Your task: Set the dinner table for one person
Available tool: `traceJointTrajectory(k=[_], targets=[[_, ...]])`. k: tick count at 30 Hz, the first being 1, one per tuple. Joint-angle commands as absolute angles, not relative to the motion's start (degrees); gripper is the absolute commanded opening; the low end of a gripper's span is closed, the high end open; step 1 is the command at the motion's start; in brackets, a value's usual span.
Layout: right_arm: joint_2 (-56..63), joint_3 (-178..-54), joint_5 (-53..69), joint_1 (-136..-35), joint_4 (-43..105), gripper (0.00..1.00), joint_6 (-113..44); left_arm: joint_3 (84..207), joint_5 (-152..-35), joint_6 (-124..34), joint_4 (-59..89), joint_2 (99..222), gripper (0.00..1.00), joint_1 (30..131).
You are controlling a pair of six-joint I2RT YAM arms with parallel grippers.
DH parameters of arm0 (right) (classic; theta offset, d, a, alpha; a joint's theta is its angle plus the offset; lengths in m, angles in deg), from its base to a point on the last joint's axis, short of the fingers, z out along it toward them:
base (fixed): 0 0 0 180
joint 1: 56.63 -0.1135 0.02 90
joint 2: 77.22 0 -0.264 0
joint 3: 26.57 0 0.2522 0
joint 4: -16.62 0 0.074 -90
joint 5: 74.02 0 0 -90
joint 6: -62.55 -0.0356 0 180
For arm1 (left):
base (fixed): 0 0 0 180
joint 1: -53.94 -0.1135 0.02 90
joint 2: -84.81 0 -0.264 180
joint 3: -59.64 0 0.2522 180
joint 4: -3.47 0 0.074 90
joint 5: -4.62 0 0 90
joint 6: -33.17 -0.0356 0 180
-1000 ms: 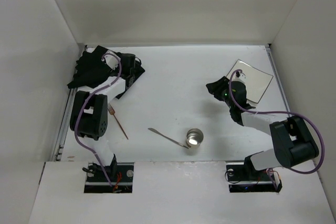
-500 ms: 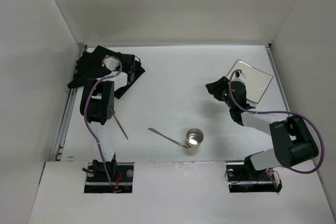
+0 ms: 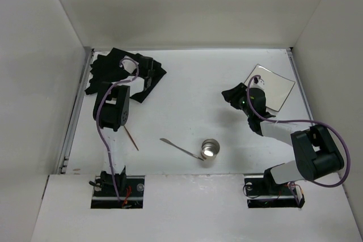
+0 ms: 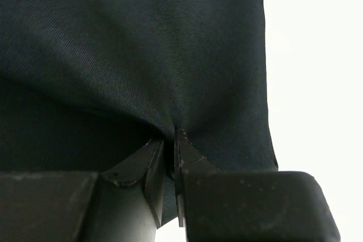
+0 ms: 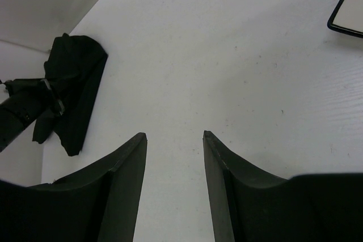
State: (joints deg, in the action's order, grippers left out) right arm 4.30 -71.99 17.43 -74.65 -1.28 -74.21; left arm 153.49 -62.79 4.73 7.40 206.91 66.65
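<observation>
While left gripper (image 4: 172,140) pinches placemat (image 4: 113,55), rail (image 3: 69,128) lies near.

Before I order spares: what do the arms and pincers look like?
The left arm and right arm have blocky black joints and white links; a purple cable loops along each. The right arm shows a small green light. The left pincer and right pincer each have two matte black, tapered fingers.

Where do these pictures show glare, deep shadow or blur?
Top external: the inside of the cup glares bright; left wrist: the black placemat is dark with little detail, the dinner table washed out white; right wrist: even light, but the near fingers look dark and soft.
</observation>
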Motion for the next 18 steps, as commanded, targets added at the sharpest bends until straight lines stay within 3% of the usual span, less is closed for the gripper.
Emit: traceJointTrajectory(k=[1,11,15,18], targets=[[3.8,-73.3,17.1,-75.0,-4.4,0.50,-74.1,154.3,-70.2,-0.1,4.7,207.4,0.03,72.3],[1.8,-72.6,16.8,-74.5,-4.2,0.48,-72.9,139.8,-79.2,-11.4,-2.6,197.8,0.05,81.2],[1.8,-73.4,16.2,-74.8,-3.5,0.29,-71.5,129.8,-79.7,-12.2,-2.9,190.5,0.09,80.3],[1.9,-73.9,15.6,-75.3,-3.3,0.23,-70.3,125.8,-80.4,-15.3,-1.4,185.3,0.17,80.2]])
